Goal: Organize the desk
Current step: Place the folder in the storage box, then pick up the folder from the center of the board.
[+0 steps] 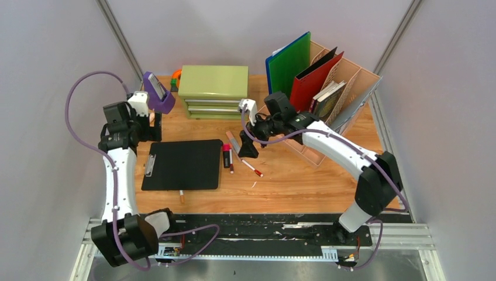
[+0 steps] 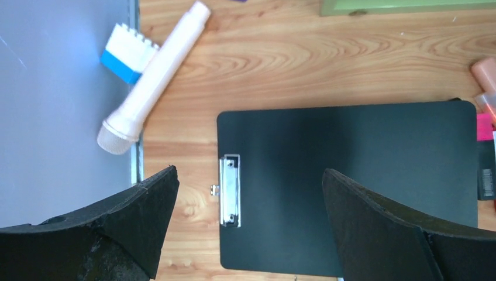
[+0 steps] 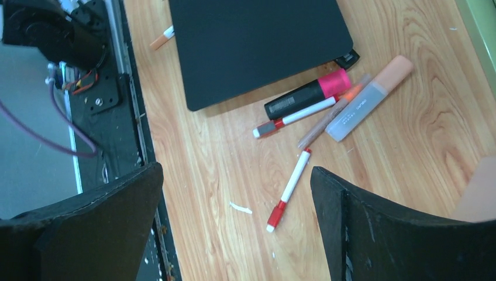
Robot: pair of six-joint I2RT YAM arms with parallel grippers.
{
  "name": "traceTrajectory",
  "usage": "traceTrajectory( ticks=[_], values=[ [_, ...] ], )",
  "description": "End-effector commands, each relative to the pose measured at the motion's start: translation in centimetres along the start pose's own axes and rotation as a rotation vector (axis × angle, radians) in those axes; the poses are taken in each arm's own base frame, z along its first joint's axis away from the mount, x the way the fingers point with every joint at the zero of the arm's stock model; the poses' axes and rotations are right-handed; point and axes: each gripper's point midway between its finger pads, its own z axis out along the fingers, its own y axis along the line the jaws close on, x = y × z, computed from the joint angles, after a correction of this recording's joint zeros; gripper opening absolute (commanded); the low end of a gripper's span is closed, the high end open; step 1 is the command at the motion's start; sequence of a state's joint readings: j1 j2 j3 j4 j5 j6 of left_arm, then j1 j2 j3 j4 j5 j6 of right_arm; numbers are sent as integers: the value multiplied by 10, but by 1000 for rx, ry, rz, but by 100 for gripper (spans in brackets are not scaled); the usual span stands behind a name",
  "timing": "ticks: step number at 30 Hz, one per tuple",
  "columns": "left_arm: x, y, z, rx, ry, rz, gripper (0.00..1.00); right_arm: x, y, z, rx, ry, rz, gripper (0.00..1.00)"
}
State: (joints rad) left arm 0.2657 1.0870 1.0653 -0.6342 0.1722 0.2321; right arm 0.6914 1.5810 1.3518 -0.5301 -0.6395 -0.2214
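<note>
Right, the desk [image 1: 304, 175] carries the clipboard [image 1: 182, 164], my left gripper [image 2: 250, 171] above its clip, my right gripper [image 3: 237, 174] beside it, both spread empty. I'd lower the right squarely across the red-tipped pen [image 3: 288, 190], pinching mid-barrel.

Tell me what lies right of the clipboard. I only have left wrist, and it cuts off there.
Observer: Loose pens: a black marker with pink cap, a peach highlighter, a red-and-white pen beside them, and a second red-and-white pen lying apart.
Operator: Right gripper?
Observer: The right gripper is open above those pens, holding nothing.
Operator: Anywhere to file things?
Observer: A wooden file rack stands at the back right, with a green folder and a red folder upright in it.
</note>
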Motion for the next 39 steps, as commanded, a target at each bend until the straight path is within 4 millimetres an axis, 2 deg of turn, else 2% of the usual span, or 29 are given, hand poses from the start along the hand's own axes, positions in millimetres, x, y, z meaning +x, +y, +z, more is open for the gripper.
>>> traceTrajectory(
  ticks=[1,4,10,17,22,27,39],
  values=[
    [25,1,6,79,64,-59,100,-31,-14,23,1,-74,93,100],
    [50,9,15,90,136,-85,100,-22,-17,47,-48,-41,192,99],
    [90,24,29,94,238,-96,100,0,-8,89,-122,43,294,98],
    [142,38,43,112,364,-92,100,17,4,122,-190,113,359,98],
    [167,55,48,110,409,-127,100,25,10,136,-234,148,400,97],
    [185,57,53,154,453,-160,100,33,8,145,-245,171,429,96],
    [211,35,71,324,514,-199,100,37,5,160,-278,199,475,95]
  ],
)
